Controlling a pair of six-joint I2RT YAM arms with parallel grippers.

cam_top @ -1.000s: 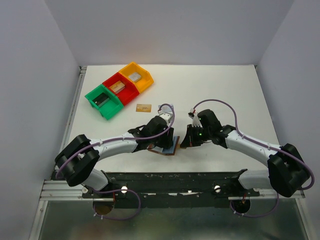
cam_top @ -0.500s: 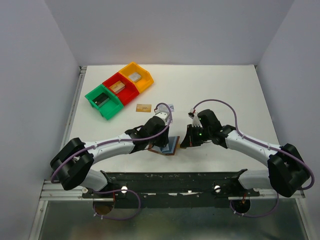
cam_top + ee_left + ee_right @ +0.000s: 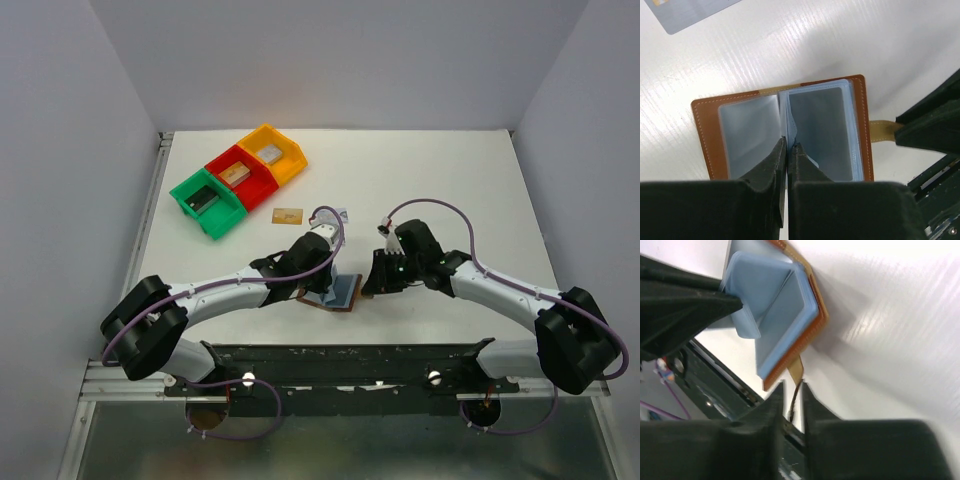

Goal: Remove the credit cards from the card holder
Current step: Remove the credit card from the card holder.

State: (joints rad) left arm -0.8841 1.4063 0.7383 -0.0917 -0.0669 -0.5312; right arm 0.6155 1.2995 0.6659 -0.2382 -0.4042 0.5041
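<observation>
White surface (image 3: 450,180), near edge: brown leather bifold card holder (image 3: 815,130) lies open. Left hand (image 3: 788,150) is pinched nearly shut on a light-blue inner leaf (image 3: 791,120). Right hand (image 3: 791,392) is narrow around the tan snap tab (image 3: 883,129), grip unclear. Beyond: silvery-blue card (image 3: 695,12) and gold-tan card (image 3: 287,215), already out. Judged mid-extraction; next the right hand lets go of the tab.

The left gripper (image 3: 790,146) hides the near edge of the card holder (image 3: 820,130). Whether the leaf pinched between its jaws holds a card cannot be told. Well beyond those jaws, a silvery card (image 3: 690,12) is cut off by the picture's top edge. The snap tab (image 3: 796,371) runs between the jaws of the right gripper (image 3: 792,390), where its end is dark and blurred, so contact is unclear.
</observation>
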